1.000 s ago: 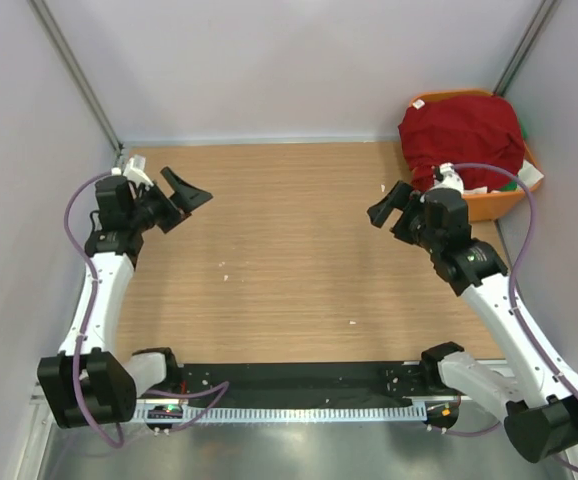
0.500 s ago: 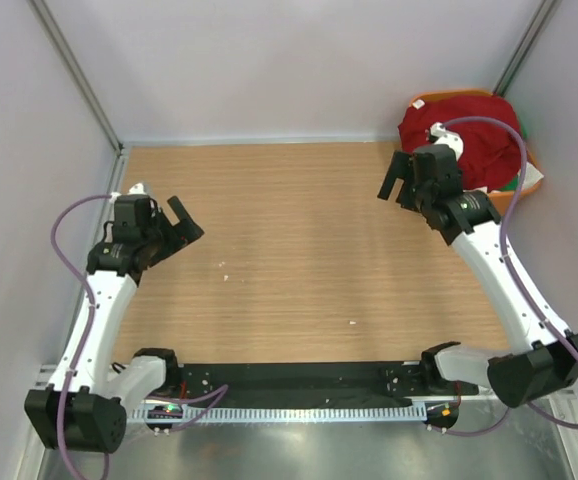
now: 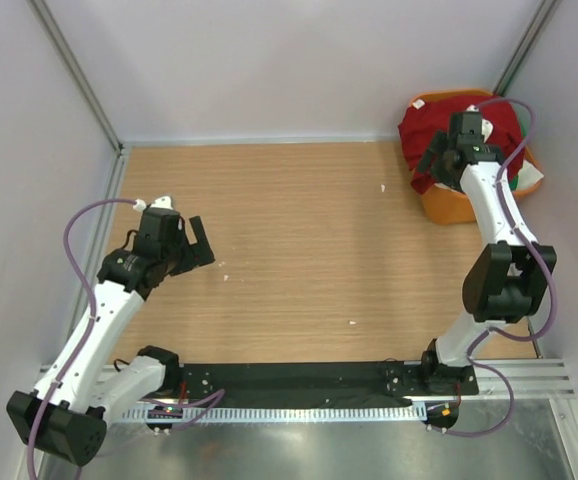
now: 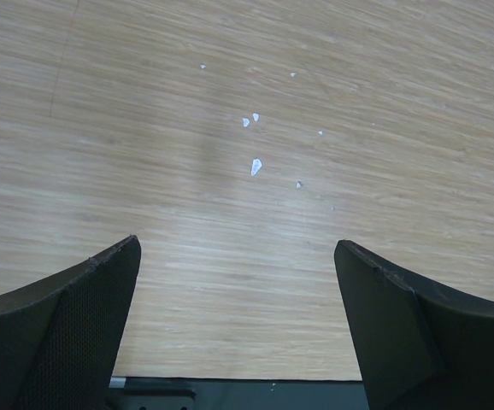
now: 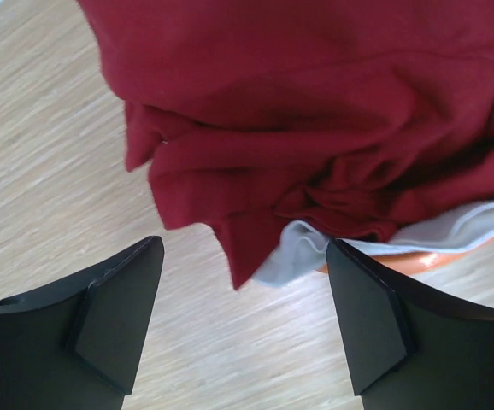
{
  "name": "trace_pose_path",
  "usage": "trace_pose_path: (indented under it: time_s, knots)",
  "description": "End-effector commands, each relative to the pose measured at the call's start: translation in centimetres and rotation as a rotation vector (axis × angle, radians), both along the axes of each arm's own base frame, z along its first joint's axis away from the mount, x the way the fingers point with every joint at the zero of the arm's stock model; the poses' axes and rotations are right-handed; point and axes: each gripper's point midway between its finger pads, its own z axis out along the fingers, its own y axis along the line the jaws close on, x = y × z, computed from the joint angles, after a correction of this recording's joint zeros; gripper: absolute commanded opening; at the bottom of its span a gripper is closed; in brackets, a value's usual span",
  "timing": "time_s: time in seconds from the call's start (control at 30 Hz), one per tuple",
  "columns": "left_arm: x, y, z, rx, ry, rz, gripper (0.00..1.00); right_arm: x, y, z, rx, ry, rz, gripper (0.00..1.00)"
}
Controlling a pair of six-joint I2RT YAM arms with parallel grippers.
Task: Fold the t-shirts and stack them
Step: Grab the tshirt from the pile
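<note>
- My left claw (image 3: 199, 242) hangs over the counter (image 3: 299, 230) toward 9 o'clock in the overhead view. Its jaws are spread wide and hold nothing.
- In the left wrist view, that left claw (image 4: 238, 256) frames bare wood grain. A few white specks (image 4: 256, 166) lie on the wood at 12 o'clock from the gap.
- My right claw (image 3: 439, 158) is reached out to the far corner of the counter at about 1 o'clock. It sits over the near-left edge of the orange basket (image 3: 449, 208).
- The dark red t-shirt (image 3: 437, 122) lies heaped in that basket and drapes over its rim on the counter side.
- In the right wrist view, my right claw (image 5: 245, 256) is open, its two fingers well apart and closed on nothing. A hanging corner of the dark red t-shirt (image 5: 315, 111) comes down at 12 o'clock, just above the gap. I cannot tell whether the cloth touches either finger.
- A fold of pale grey fabric (image 5: 294, 252) shows under the red hem. A strip of the orange basket (image 5: 418, 256) shows just below it.
</note>
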Motion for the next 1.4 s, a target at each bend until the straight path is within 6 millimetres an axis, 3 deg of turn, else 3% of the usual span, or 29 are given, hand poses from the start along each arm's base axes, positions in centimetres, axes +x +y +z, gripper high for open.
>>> trace_pose_path:
  time_s: [0.0, 0.2, 0.33, 0.4, 0.53, 0.57, 0.67, 0.8, 0.83, 0.9, 0.93, 1.07, 1.17, 1.2, 1.27, 1.3, 1.33, 1.37]
  knots:
    - [0.0, 0.3, 0.0, 0.028, -0.001, -0.006, 0.96, 1.8, 0.3, 2.8, -0.017, -0.081, 0.031, 0.83]
    - [0.0, 0.2, 0.2, 0.022, -0.014, -0.01, 0.96, 3.2, 0.8, 2.2, 0.003, -0.074, 0.05, 0.81]
    - [0.1, 0.2, 0.1, 0.022, -0.014, -0.01, 0.96, 3.6, 2.1, 4.1, -0.048, -0.106, 0.069, 0.8]
    - [0.1, 0.1, 0.1, 0.02, -0.011, -0.012, 0.96, 3.9, 1.7, 4.5, -0.078, -0.111, 0.053, 0.8]
    - [0.1, 0.0, -0.2, 0.021, 0.003, -0.017, 0.95, 4.8, 1.1, 2.2, -0.099, -0.046, 0.031, 0.77]
    - [0.2, 0.0, -0.2, 0.022, 0.006, -0.017, 0.95, 4.9, 2.3, 1.8, -0.105, -0.036, 0.052, 0.77]
    - [0.1, 0.0, -0.3, 0.023, 0.009, -0.017, 0.95, 5.2, 1.9, 0.5, -0.124, -0.014, 0.038, 0.75]
    - [0.2, -0.2, -0.5, 0.02, 0.015, -0.022, 0.95, 5.8, 1.6, -0.4, -0.141, 0.0, 0.034, 0.63]
    - [0.2, -0.2, -0.7, 0.021, 0.022, -0.025, 0.95, 6.0, 1.6, -0.2, -0.143, -0.005, 0.031, 0.48]
    - [0.3, -0.3, -0.8, 0.02, 0.028, -0.027, 0.94, 6.2, 1.5, 0.2, -0.144, -0.015, 0.027, 0.29]
    - [0.3, -0.3, -0.8, 0.022, 0.03, -0.026, 0.94, 6.4, 1.6, 0.9, -0.145, -0.038, 0.025, 0.19]
    - [0.4, -0.3, -1.0, 0.024, 0.036, -0.026, 0.93, 6.6, 1.6, 3.7, -0.151, -0.107, 0.019, 0.01]
    - [0.4, -0.2, -0.9, 0.025, 0.032, -0.024, 0.92, 6.6, 2.0, 6.5, -0.167, -0.15, 0.036, 0.01]
    - [0.4, -0.2, -0.9, 0.026, 0.032, -0.025, 0.92, 6.7, 2.4, 8.7, -0.18, -0.182, 0.057, 0.01]
    - [0.4, -0.2, -1.0, 0.026, 0.034, -0.022, 0.92, 6.9, 5.3, 11.8, -0.195, -0.234, 0.135, 0.01]
    - [0.4, -0.1, -0.9, 0.027, 0.03, -0.02, 0.92, 6.7, 6.8, 16.2, -0.223, -0.309, 0.205, 0.01]
    - [0.4, -0.1, -0.9, 0.027, 0.03, -0.02, 0.92, 6.7, 9.4, 18.3, -0.222, -0.354, 0.285, 0.01]
    - [0.4, -0.1, -0.8, 0.028, 0.028, -0.019, 0.92, 5.5, 14.1, 21.4, -0.234, -0.43, 0.397, 0.01]
